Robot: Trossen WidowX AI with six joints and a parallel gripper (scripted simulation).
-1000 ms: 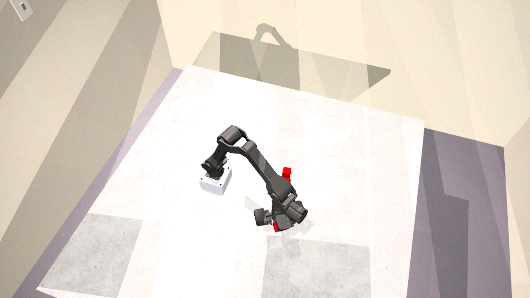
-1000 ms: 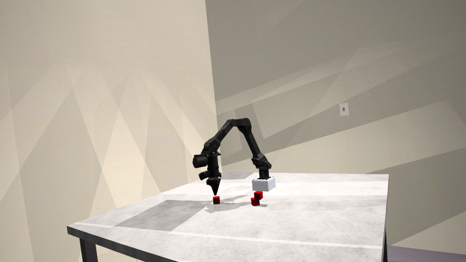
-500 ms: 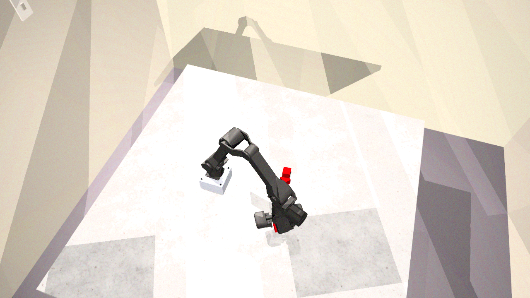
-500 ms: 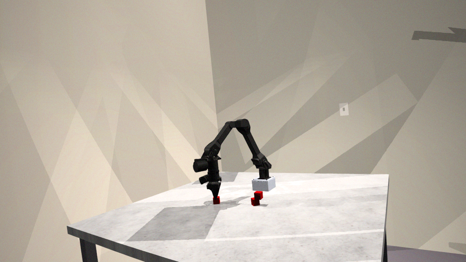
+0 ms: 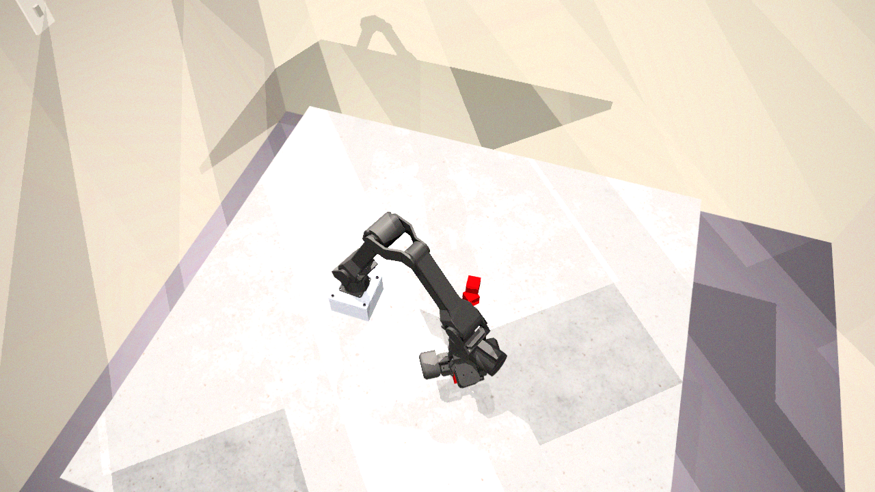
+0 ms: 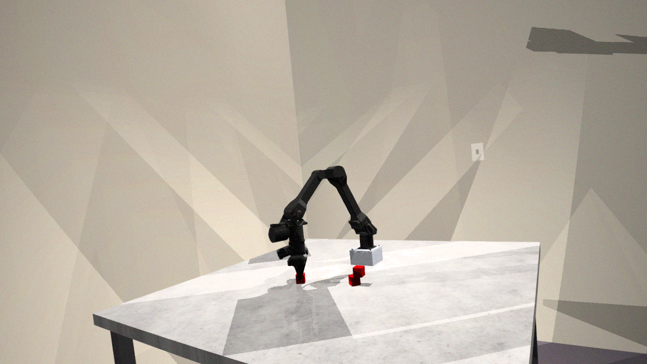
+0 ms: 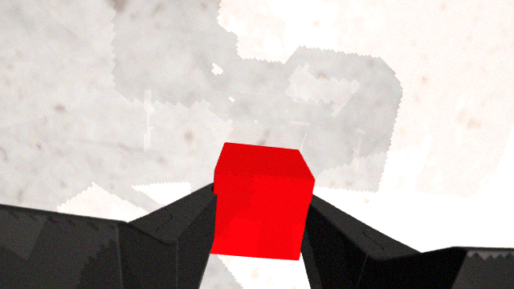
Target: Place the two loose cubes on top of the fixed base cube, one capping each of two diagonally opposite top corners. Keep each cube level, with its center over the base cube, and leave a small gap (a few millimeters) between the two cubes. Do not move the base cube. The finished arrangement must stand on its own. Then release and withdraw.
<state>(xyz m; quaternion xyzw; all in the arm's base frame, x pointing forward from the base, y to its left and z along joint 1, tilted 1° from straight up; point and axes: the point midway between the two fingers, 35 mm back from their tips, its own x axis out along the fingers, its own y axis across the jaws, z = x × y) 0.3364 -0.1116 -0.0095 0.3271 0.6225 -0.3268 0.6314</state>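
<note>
My gripper points down and is shut on a red loose cube, with a finger against each side in the wrist view. The held cube is at table height; any small gap below it cannot be told. In the top view the wrist hides most of it. The red base cube stands apart from the gripper, partly hidden by the arm in the top view. The other red loose cube rests on top of it, offset toward one corner and looking level.
The arm's pale mounting block stands behind the base cube in the exterior view. The forearm passes beside the two stacked cubes in the top view. The marble table carries broad grey shadows.
</note>
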